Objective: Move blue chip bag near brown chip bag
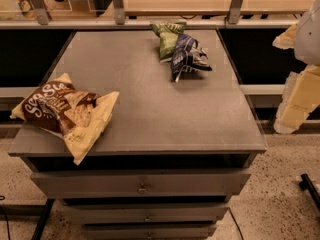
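Observation:
The blue chip bag (pixel 187 57) is small, dark navy and crumpled. It lies on the far right part of the grey cabinet top (pixel 150 104), touching a small green snack bag (pixel 168 39) just behind it. The brown chip bag (pixel 62 113), large with cream edges and white lettering, lies at the front left corner and overhangs the edge. My gripper (pixel 298 96), pale cream and white, hangs at the right edge of the view. It is beside the cabinet, off the top and well to the right of the blue bag. It holds nothing that I can see.
The cabinet has drawers (pixel 142 184) below its front edge. A shelf with metal posts (pixel 118 4) runs along the back. Speckled floor lies on both sides. A dark bar (pixel 310 186) crosses the floor at lower right.

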Motion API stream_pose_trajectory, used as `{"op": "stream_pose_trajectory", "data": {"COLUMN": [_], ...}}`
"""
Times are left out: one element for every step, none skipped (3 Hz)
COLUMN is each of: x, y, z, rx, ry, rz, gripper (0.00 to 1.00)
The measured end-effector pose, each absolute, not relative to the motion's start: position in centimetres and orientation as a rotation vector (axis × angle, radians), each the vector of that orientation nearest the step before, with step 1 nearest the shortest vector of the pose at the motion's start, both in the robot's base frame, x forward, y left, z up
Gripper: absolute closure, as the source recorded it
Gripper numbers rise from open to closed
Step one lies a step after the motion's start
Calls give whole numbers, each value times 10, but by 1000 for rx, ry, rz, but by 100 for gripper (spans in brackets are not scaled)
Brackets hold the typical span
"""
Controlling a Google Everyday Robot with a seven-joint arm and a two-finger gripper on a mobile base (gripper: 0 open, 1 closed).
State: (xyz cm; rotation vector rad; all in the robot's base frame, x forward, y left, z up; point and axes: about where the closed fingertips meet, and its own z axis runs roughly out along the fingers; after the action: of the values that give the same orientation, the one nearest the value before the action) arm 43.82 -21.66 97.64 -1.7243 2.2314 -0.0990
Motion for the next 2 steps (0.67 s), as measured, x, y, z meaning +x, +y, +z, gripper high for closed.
{"op": "stream_pose_trajectory", "data": {"x": [438,455], "y": [-217,-211], "z": [976,978], "rx": [-1724,-1712], "ry": [2231,2208], "rz": [-99,-135], "gripper": [0,0]}}
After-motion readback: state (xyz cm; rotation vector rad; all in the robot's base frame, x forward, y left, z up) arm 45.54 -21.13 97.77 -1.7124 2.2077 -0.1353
